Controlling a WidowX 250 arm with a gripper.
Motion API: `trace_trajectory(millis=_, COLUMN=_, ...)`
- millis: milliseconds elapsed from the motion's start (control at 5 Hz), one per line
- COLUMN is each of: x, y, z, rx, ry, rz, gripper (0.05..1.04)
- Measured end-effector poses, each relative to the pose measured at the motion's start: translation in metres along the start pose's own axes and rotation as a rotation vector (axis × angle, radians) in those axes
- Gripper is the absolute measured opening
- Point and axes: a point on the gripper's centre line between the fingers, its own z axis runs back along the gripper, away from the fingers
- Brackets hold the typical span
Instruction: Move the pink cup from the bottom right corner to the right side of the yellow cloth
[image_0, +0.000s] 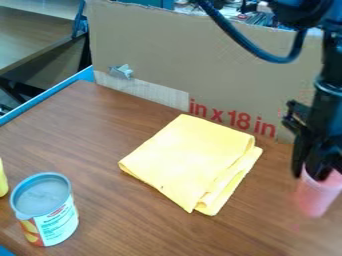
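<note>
Near the table's (80, 130) far edge, a pink plastic cup (315, 196) was apparently clenched at its rim by the gripper (310, 174); steady holding seemed needed.

the pincer (309, 175) is at a pink cup (315, 196) near a yellow cloth (190, 160).

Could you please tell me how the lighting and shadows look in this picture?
Camera view: the yellow cloth is brightly lit, with soft shading along its fold; the black gripper is dark, hiding detail; the table looks paler toward the lower right, perhaps from reflected light.
</note>
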Motion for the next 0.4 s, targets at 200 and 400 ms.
trace_trajectory(millis=200, x=0.009, y=0.041, z=-0.01, rx=-0.001, ry=0.031, rz=0.024, gripper=0.117)
trace_trajectory(millis=400, x=0.009, y=0.057, z=-0.018, rx=-0.001, ry=0.062, rz=0.032, gripper=0.117)
